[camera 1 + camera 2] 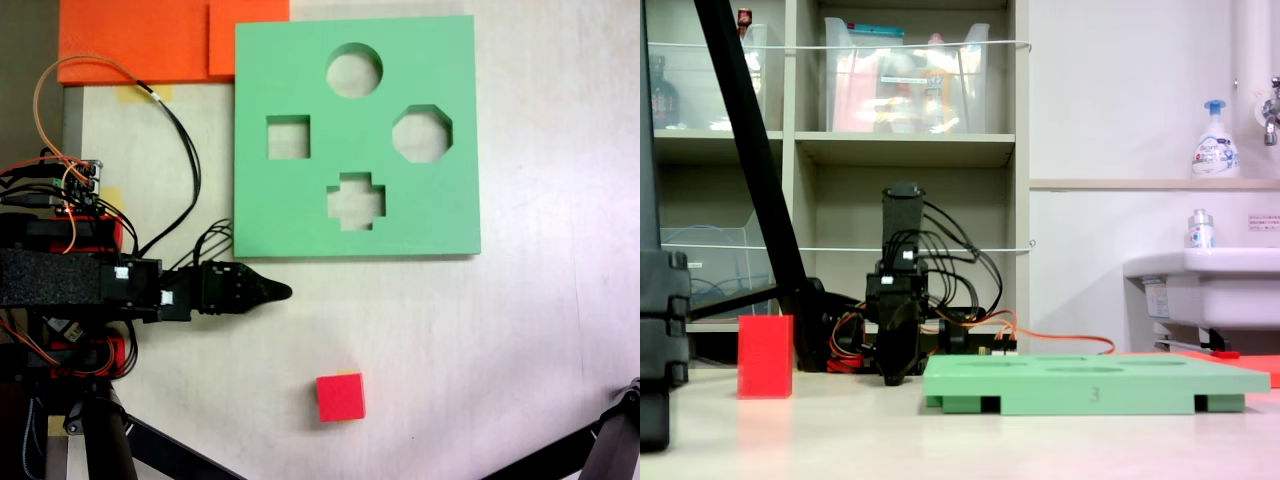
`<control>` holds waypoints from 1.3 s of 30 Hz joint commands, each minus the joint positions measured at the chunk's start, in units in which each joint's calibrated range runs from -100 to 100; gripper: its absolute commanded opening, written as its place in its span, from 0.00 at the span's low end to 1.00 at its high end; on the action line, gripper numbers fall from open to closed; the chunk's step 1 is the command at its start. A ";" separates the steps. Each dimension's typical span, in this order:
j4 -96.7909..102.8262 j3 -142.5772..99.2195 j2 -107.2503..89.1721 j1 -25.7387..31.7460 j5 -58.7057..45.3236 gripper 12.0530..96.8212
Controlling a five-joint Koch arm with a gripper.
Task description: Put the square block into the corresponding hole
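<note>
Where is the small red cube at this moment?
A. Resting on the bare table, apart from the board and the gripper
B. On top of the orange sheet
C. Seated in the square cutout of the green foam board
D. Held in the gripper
A: in a fixed view the small red cube sits on the table, clear of the green foam board and the gripper.

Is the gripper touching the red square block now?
Apart. In a fixed view from above, bare table lies between the gripper and the square block; the block sits alone, lower and to the right.
</note>
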 commanded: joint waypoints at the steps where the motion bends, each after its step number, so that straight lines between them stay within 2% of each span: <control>1: -5.31 -1.08 -0.41 0.00 -0.10 0.43; 29: -5.31 -1.08 -0.41 -0.39 0.98 0.43; 32: -5.40 -1.08 -0.41 -3.08 7.18 0.43; 36: -2.61 -1.08 -0.41 -7.28 22.47 0.44; 39: -3.48 -1.08 -0.41 -10.55 25.10 0.41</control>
